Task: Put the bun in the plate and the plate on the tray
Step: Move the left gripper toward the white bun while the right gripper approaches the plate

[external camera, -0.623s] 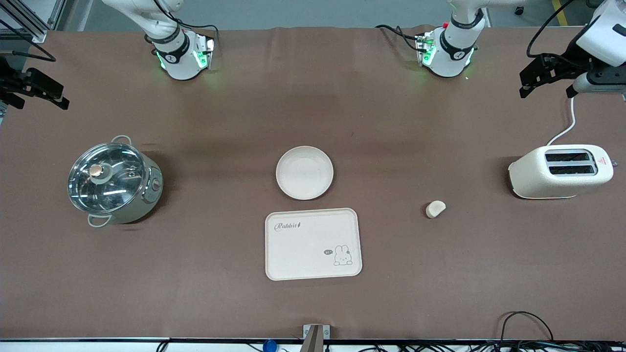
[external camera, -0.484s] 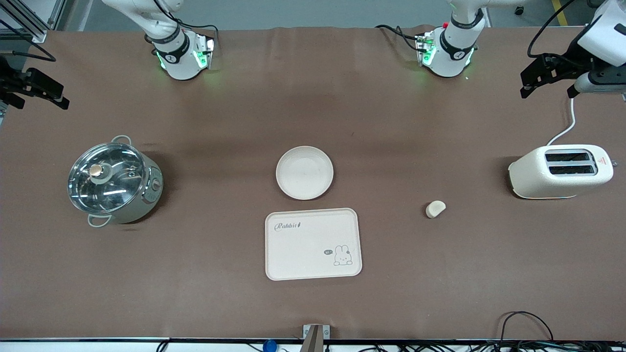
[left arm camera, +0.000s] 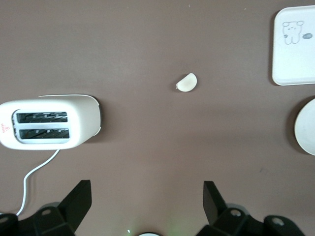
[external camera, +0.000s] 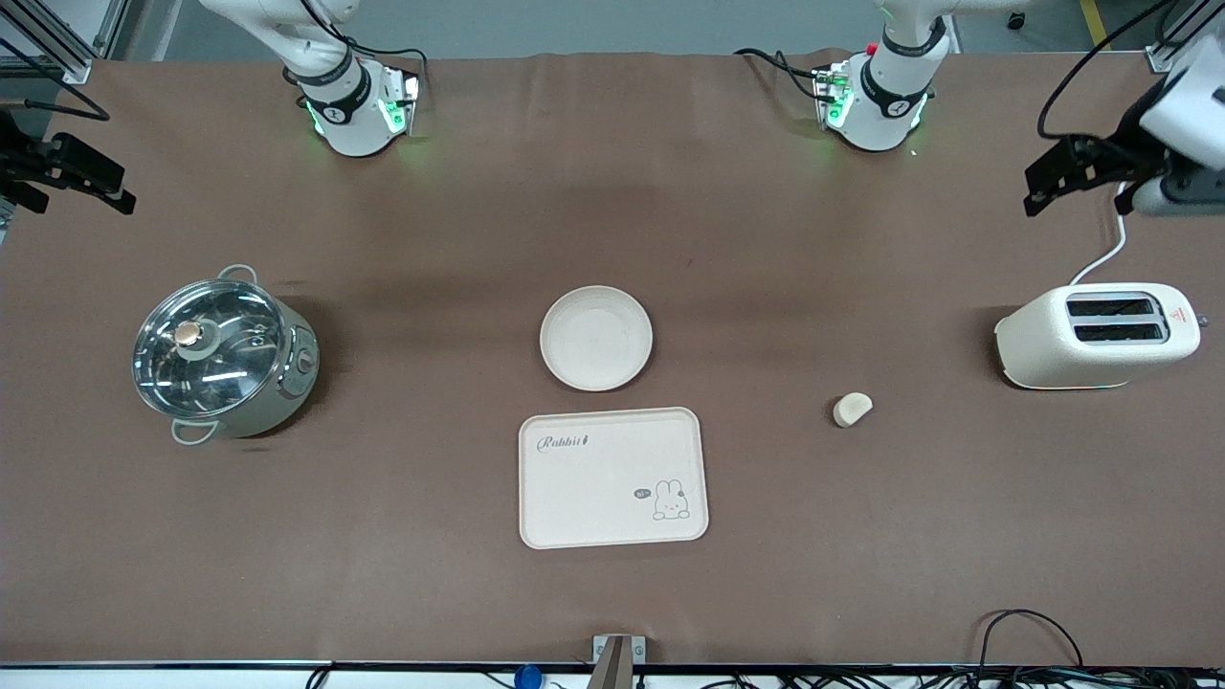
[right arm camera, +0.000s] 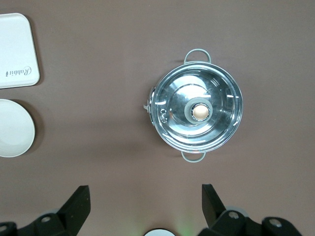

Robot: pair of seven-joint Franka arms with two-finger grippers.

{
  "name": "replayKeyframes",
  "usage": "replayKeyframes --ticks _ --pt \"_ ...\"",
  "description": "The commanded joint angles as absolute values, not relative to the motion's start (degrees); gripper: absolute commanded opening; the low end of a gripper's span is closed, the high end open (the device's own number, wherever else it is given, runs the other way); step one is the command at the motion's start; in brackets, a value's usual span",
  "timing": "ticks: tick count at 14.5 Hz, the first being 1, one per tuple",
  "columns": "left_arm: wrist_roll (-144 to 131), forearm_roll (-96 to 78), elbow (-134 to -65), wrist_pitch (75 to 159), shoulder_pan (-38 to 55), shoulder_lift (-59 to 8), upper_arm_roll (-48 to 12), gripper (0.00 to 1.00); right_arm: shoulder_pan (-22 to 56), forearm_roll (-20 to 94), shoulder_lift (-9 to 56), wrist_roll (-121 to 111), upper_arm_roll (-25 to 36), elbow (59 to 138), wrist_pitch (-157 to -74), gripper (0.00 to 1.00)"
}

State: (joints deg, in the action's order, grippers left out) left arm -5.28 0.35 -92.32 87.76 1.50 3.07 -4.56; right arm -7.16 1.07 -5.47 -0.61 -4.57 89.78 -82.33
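Left gripper shifted lower above toaster's end, fingers spread, right gripper waiting, spread.

A matt brown cloth covers the table — a pot of glossy polished metal under a clear glass lid; toaster, plate and tray in smooth, matt cream plastic.
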Motion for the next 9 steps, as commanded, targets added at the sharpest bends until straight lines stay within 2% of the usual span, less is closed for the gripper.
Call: replayKeyframes --ticks 1,5,9 --pt "-8.3 1.5 -90.4 90.9 1.9 -3.7 -4.2 1.0 -7.3 1.2 -5.5 -0.2 -4.9 89.9 -82.9 1.0" --pt "-22.8 1.8 -94.4 100.0 3.0 -9.4 -4.7 1.0 -3.8 3.2 -1.0 0.3 -5.1 90.1 -86.1 1.0" --pt "-32.9 1.8 -97.9 109.8 4.6 -16.8 -5.0 1.0 -1.5 7.9 4.7 0.2 -5.2 95.5 -95.6 1.0"
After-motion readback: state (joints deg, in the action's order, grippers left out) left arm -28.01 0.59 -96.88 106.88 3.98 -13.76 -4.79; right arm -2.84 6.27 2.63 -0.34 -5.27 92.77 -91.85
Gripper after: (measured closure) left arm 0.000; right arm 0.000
